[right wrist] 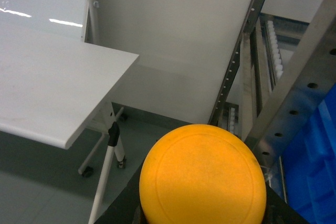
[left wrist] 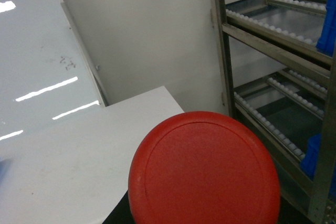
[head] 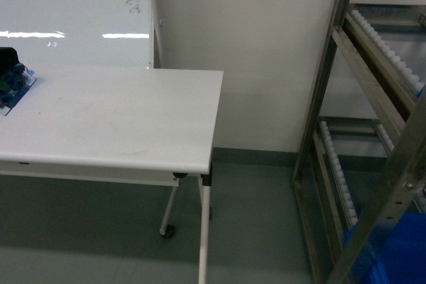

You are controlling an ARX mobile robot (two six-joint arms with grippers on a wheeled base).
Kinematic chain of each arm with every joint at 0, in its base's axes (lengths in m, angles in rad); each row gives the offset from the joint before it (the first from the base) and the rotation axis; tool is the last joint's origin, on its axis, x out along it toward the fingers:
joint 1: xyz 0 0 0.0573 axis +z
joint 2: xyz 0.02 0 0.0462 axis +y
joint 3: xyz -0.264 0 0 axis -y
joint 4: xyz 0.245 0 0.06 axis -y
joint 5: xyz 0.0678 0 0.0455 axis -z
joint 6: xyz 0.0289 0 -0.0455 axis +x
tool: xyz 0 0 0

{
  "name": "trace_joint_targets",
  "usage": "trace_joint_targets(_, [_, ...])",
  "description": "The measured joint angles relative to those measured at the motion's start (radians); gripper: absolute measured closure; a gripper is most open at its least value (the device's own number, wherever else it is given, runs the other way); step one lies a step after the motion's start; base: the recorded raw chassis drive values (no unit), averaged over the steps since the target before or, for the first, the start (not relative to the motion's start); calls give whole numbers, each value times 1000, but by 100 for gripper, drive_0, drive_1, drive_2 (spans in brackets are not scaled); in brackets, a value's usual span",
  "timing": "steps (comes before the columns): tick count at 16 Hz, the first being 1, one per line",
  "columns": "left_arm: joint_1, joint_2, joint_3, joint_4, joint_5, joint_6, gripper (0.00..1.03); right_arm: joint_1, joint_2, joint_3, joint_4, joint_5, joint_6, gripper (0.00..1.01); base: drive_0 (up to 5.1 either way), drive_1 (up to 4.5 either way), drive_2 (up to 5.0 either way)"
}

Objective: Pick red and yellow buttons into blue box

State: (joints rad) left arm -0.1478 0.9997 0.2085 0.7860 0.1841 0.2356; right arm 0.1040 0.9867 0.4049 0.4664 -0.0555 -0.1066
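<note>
The red button's round cap (left wrist: 203,170) fills the lower middle of the left wrist view, held up in the air past the table's corner by my left gripper (left wrist: 205,220), whose fingers are hidden behind the cap. The yellow button's cap (right wrist: 202,181) likewise fills the bottom of the right wrist view, held by my right gripper (right wrist: 202,221) above the floor beside the rack. The blue box (right wrist: 315,161) shows behind the rack post at the right, and also in the head view's lower right corner as the blue box (head: 399,257). Neither gripper appears in the head view.
A white folding table (head: 113,118) on castors takes up the left. A small blue and black item (head: 13,81) lies at its far left edge. A metal roller rack (head: 373,98) stands at the right, with blue bins (left wrist: 328,22) on its shelves. Grey floor lies between.
</note>
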Motion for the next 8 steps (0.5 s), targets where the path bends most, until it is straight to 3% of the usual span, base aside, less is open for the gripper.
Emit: trace_joint_targets(8, [0, 0, 0, 0, 0, 0, 79, 0, 0, 0, 1, 0, 0, 75, 478, -360, -114])
